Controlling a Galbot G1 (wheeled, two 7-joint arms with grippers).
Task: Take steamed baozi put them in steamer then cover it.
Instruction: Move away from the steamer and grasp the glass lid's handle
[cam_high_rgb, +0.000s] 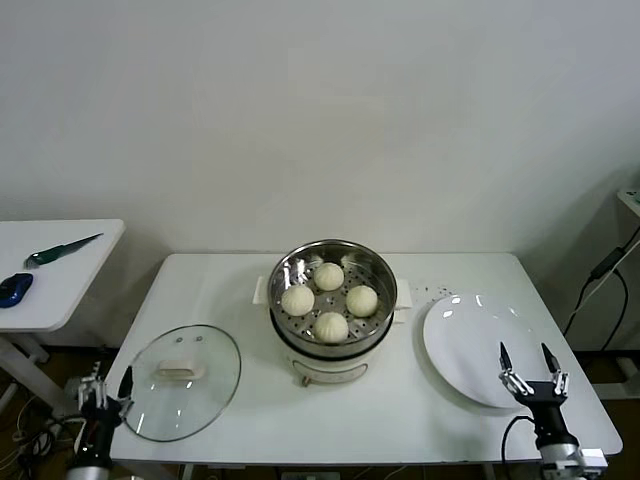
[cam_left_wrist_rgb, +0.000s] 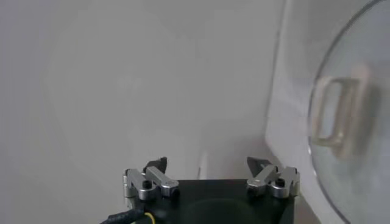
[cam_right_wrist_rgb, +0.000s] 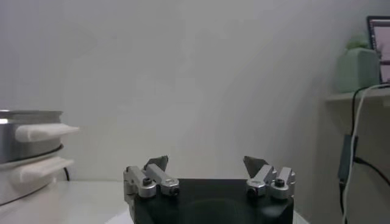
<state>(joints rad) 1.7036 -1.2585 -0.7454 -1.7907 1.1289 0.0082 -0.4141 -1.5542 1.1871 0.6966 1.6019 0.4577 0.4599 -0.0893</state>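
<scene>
Both pairs of jaws are seen spread wide and empty: the left gripper (cam_high_rgb: 108, 388) is held well up at the near-left table corner, just beside the glass lid (cam_high_rgb: 183, 381), which lies flat on the white table (cam_high_rgb: 440, 420). At centre, four steamed baozi (cam_high_rgb: 329, 327) are counted inside the single steel steamer (cam_high_rgb: 377, 270), so only covering is judged to remain. To the right, one bare white plate (cam_high_rgb: 468, 345) is seen, with the right gripper (cam_high_rgb: 533, 380) parked at its near edge. A slip is feared at the lid's small cream handle (cam_high_rgb: 181, 372): a shallow pinch could let the glass tilt, strike the steamer rim, or seat crookedly.
</scene>
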